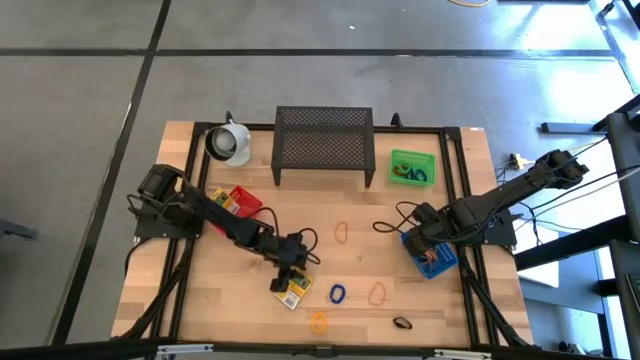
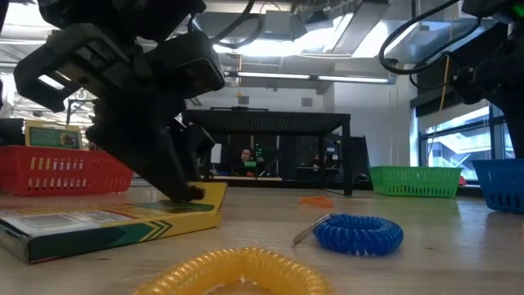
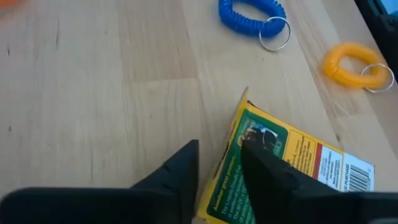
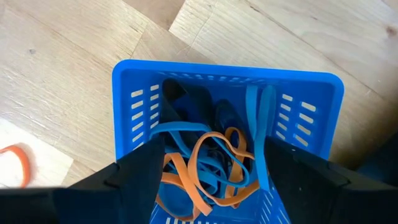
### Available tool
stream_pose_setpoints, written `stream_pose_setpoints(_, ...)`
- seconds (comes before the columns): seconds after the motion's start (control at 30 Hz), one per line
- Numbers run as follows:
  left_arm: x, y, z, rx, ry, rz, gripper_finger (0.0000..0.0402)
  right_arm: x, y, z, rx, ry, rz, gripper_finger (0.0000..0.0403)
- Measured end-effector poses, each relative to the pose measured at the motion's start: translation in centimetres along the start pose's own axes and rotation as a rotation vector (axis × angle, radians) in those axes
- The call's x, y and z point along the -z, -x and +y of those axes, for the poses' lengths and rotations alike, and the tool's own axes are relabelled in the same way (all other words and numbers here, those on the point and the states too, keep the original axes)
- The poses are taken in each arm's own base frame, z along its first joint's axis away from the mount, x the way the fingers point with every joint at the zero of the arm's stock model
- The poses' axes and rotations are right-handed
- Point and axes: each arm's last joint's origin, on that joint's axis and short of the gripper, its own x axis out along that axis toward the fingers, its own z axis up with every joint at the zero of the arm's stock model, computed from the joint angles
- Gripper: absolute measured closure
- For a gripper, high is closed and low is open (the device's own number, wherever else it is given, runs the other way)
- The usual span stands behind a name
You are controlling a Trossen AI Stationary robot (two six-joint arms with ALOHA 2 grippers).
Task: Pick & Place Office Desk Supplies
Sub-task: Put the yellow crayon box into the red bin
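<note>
A yellow printed packet (image 1: 291, 291) lies flat on the table's near middle. My left gripper (image 1: 293, 265) stands over it, nearly shut, with the packet's edge (image 3: 227, 180) between the fingers. A second packet (image 1: 226, 202) stands in the red bin (image 1: 243, 203). Loops lie on the wood: blue coil (image 3: 252, 15), yellow coil (image 3: 354, 62), two orange loops (image 1: 341, 234) (image 1: 377, 293) and a black one (image 1: 402, 323). My right gripper (image 4: 211, 162) hangs open over the blue bin (image 4: 224, 71), which holds blue and orange loops (image 4: 211, 165). My left gripper is closing on the yellow packet at its long side edge (image 3: 231, 163), near one corner. One finger (image 3: 264, 165) is on the printed face and the other finger (image 3: 183, 171) is beside the edge. The fingers come slanting down from above. The packet (image 2: 98, 225) rests on the table.
A black mesh stand (image 1: 323, 143) and a white mug (image 1: 228, 143) sit at the far edge, and a green bin (image 1: 412, 167) with loops sits far right. Bare wood lies between the packet and the red bin. The table's near edge is close to the yellow coil (image 2: 237, 270).
</note>
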Motion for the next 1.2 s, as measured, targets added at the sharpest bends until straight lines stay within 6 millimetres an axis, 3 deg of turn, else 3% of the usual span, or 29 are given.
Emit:
stream_pose_setpoints(0.2,0.0,0.0,0.0,0.016,-0.001,0.005,0.0381,0.0,0.0,0.0,0.0,0.003,0.0,0.0128)
stream_pose_setpoints(0.27,0.0,0.0,-0.1,0.018,0.005,0.006,0.0394,0.0,0.0,0.0,0.0,0.004,0.0,0.0128)
stream_pose_setpoints(0.43,-0.1,0.2,-0.1,0.015,0.017,0.002,0.04,0.0,0.0,0.0,0.0,0.0,0.0,0.0128)
stream_pose_setpoints(0.63,-1.3,1.8,-0.5,0.01,0.019,-0.067,0.04,-0.1,0.5,0.3,-0.018,-0.002,-0.003,0.0128)
stream_pose_setpoints(1.2,-6.3,10.5,-1.5,-0.298,-0.175,-0.514,0.04,-1.8,6.7,3.4,-0.175,0.083,-0.35,0.0128)
